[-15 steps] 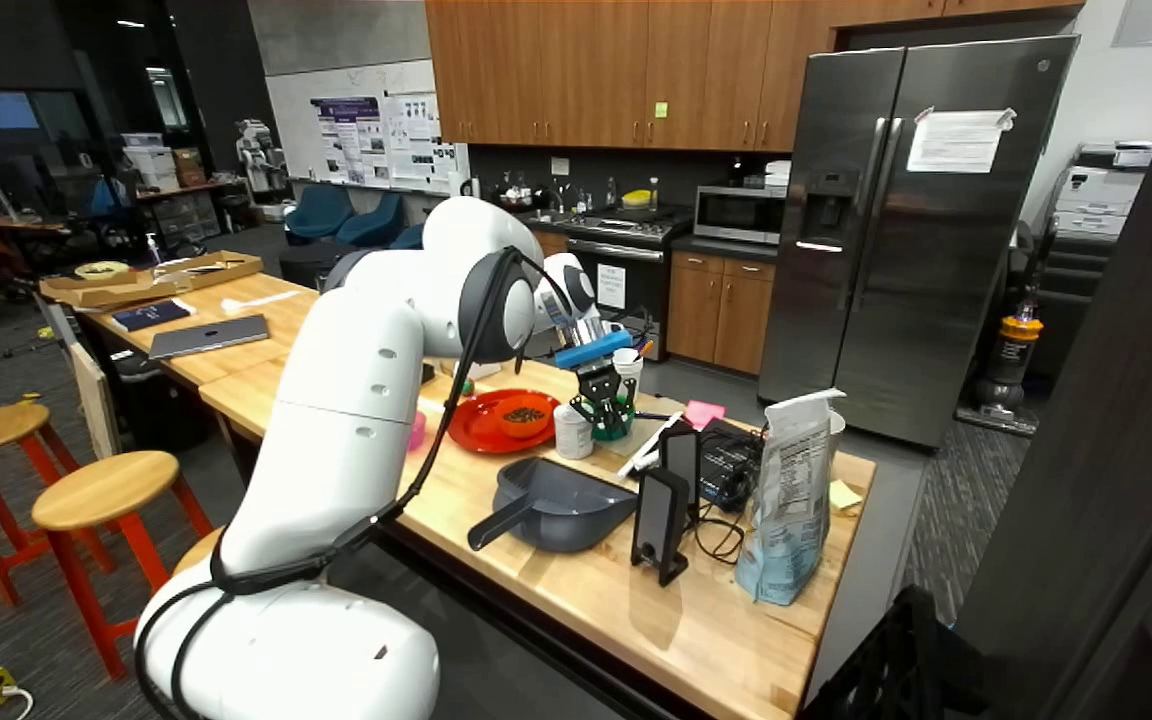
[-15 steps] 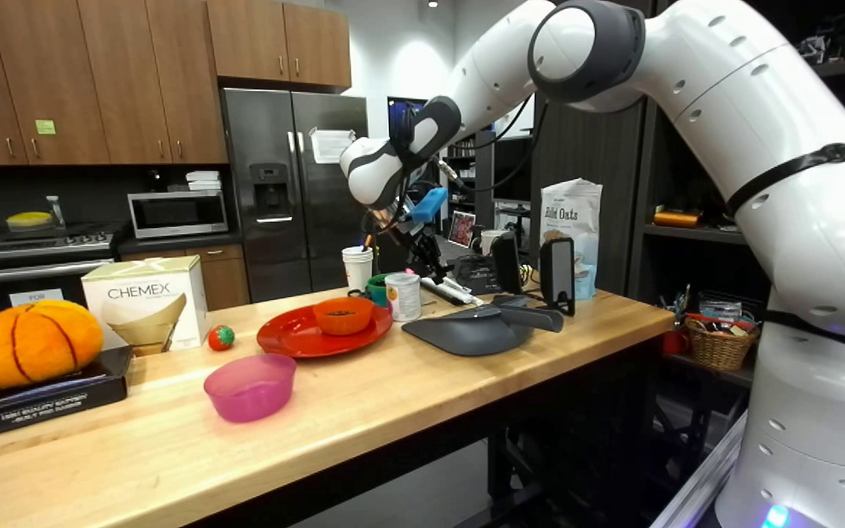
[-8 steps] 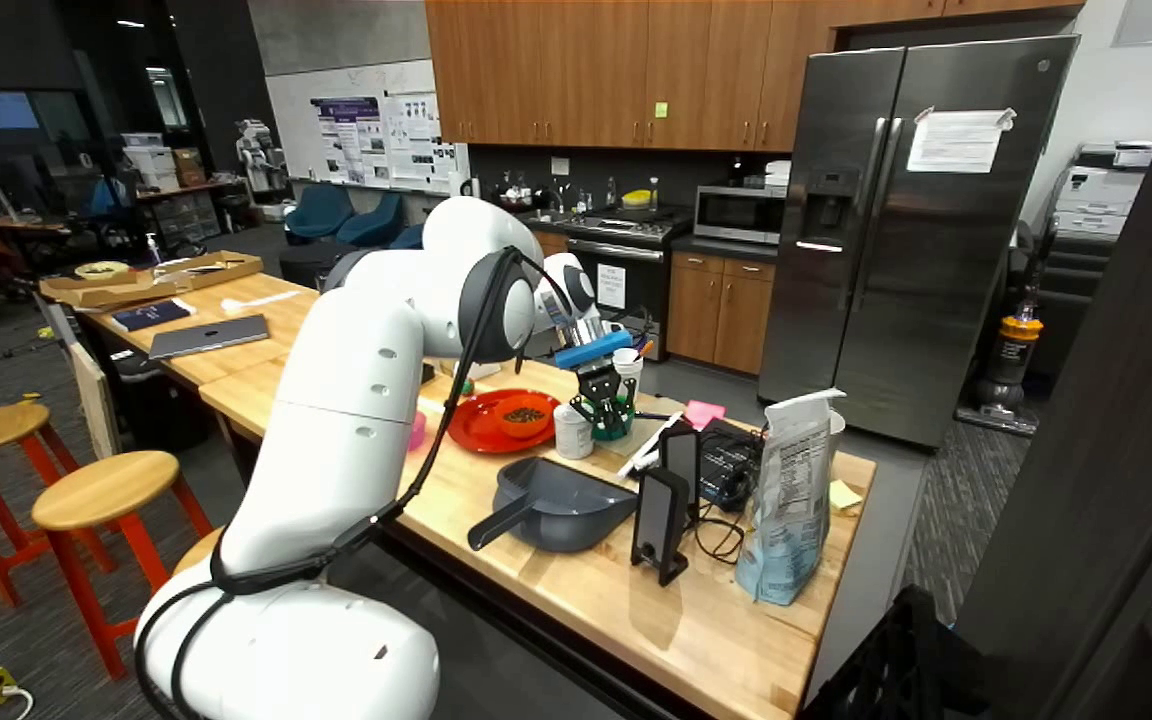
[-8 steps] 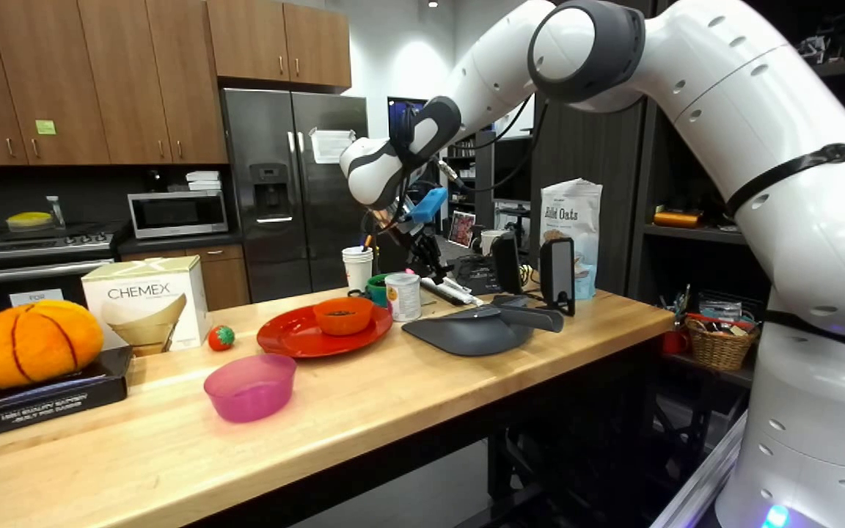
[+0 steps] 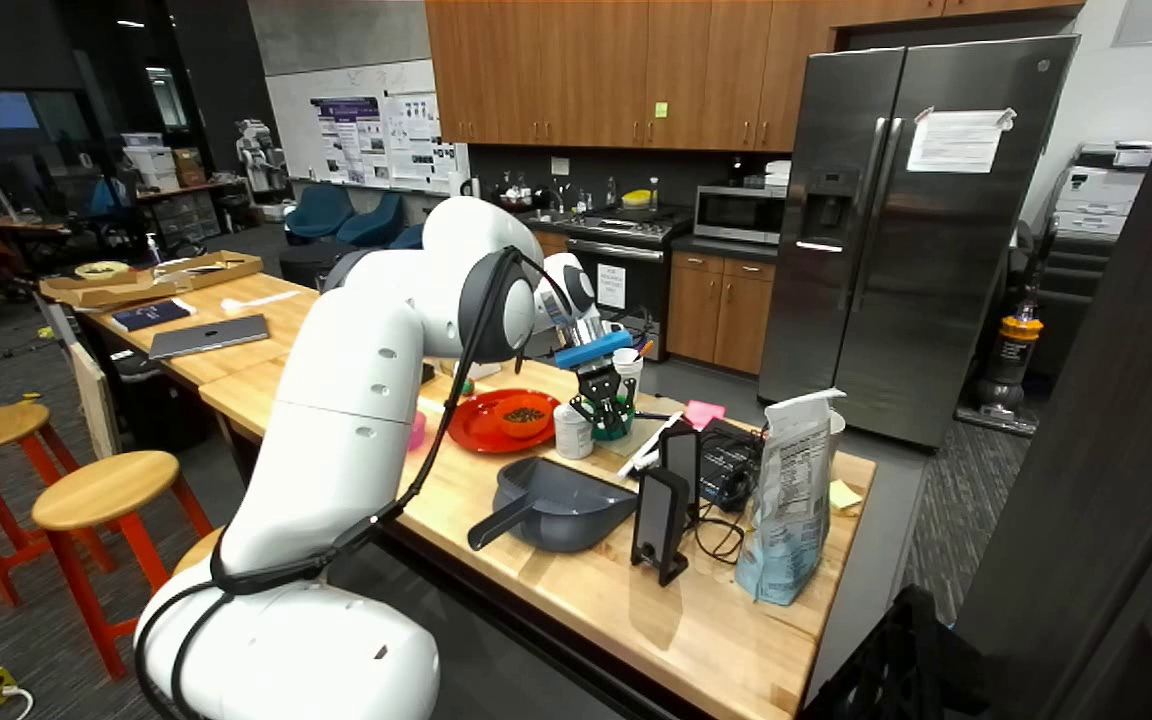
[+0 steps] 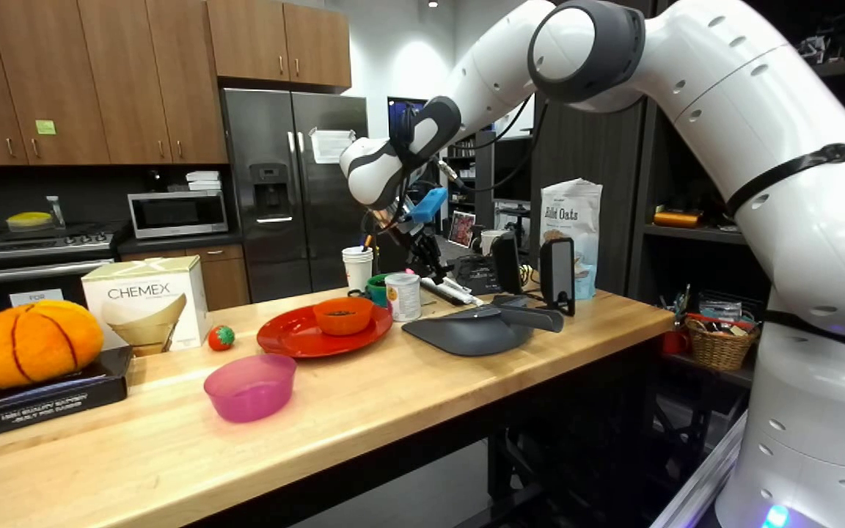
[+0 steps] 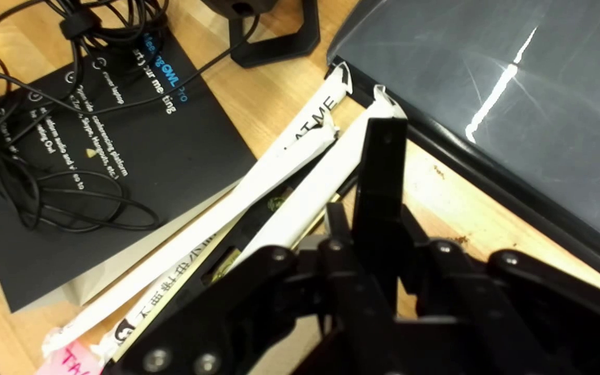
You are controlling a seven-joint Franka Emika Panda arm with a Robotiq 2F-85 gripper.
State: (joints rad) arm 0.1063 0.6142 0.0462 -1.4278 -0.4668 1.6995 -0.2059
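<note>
Gripper [image 7: 383, 156]: partly closed, its fingers a little apart and pointing down above the worktop [image 6: 364, 396].
Paper-wrapped sticks [image 7: 308, 195]: nearest to the gripper, white and printed, lying left of the fingertips in the wrist view; whether they touch it cannot be told.
Dustpan [image 7: 435, 67]: dark gray, right of the gripper in the wrist view, its lip near the sticks' ends.
Meeting Owl Pro box [image 7: 190, 151]: black, left of the gripper beyond the sticks, black cables [image 7: 78, 25] on top.
Green cup [image 6: 377, 288]: near the gripper, partly hidden by it in an exterior view.
White tin [image 6: 403, 297]: just left of the gripper in both exterior views.
Red plate [image 6: 287, 330]: farther left than the tin, bearing an orange bowl [image 6: 338, 323].
Speakers [image 5: 658, 520]: two, black, right of the gripper in both exterior views.
Oats bag [image 5: 786, 510]: farther right, upright.
Pink bowl [image 6: 250, 389]: well apart from the gripper, left beyond the plate.
</note>
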